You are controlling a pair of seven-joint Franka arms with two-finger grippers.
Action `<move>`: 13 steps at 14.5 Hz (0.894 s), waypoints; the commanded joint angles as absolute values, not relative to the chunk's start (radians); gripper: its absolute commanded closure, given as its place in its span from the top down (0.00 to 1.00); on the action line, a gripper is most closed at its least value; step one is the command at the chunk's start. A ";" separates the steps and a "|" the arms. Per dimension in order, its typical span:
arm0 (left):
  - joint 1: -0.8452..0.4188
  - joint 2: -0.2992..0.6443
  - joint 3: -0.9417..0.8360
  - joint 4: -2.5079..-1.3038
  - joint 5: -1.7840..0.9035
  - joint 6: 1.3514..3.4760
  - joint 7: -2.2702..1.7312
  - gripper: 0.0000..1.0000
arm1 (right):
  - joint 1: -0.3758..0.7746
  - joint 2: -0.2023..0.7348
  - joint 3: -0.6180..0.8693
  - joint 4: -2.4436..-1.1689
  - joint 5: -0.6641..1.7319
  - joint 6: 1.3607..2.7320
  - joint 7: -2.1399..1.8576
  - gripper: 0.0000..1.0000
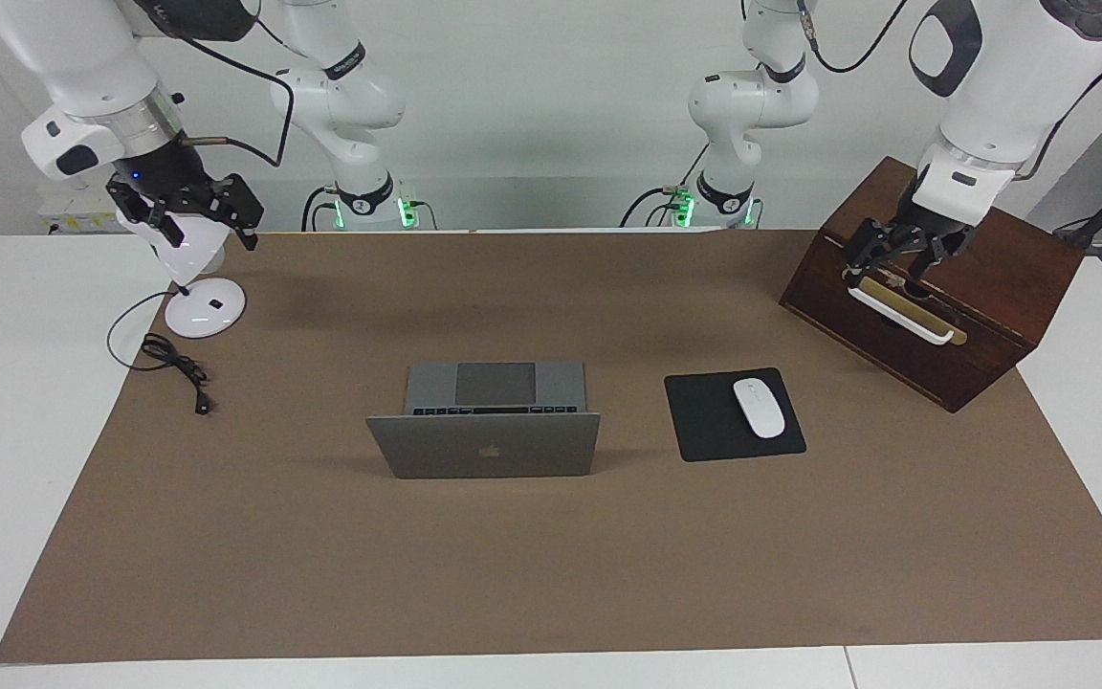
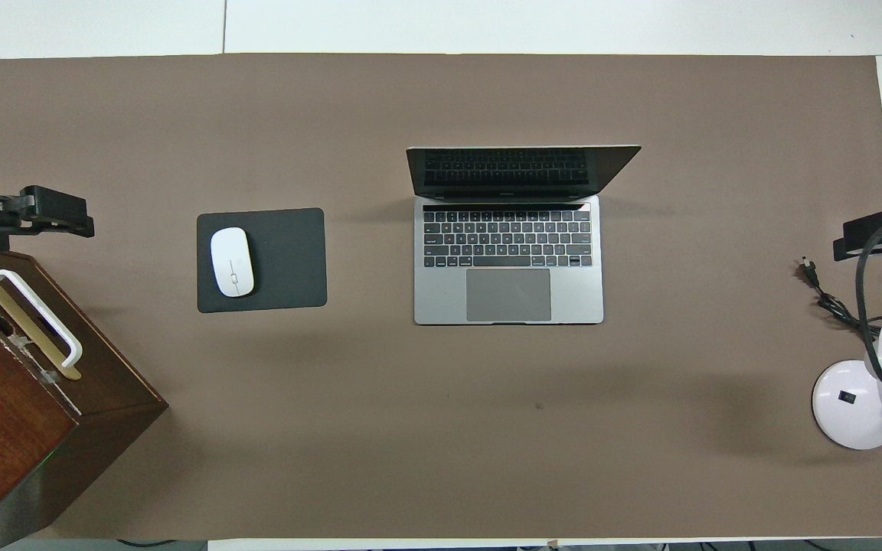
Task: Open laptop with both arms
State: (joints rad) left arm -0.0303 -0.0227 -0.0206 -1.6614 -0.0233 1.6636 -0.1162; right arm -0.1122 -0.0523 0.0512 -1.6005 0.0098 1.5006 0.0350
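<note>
Standing open at the middle of the brown paper-covered table (image 1: 226,574), the thin silver-grey aluminium laptop (image 1: 484,445) is seen with its lid raised, beside the black square mousepad (image 1: 709,421) carrying a white mouse (image 1: 759,408). The left gripper (image 1: 895,260) hangs with fingers spread over the dark wooden box (image 1: 981,316), the right gripper (image 1: 197,212), fingers parted, over the white desk lamp (image 1: 197,306). Nothing is grasped.

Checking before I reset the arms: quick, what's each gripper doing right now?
Left gripper: open, holding nothing, over the wooden box.
Right gripper: open, holding nothing, over the desk lamp.
</note>
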 commanded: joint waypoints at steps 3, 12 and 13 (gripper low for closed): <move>-0.025 -0.038 -0.017 -1.672 -0.005 1.629 -0.074 1.00 | -0.140 -0.072 0.071 -1.620 0.003 1.516 0.008 1.00; -0.025 -0.038 -0.015 -1.672 0.003 1.626 -0.054 1.00 | -0.140 -0.072 0.069 -1.620 0.005 1.517 0.009 1.00; -0.025 -0.038 -0.015 -1.672 0.003 1.626 -0.055 1.00 | -0.140 -0.072 0.069 -1.620 0.003 1.516 0.009 1.00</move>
State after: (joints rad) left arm -0.0301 -0.0227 -0.0157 -1.6614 -0.0140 1.6375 -0.0684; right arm -0.1127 -0.0537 0.0513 -1.6005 0.0098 1.5006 0.0350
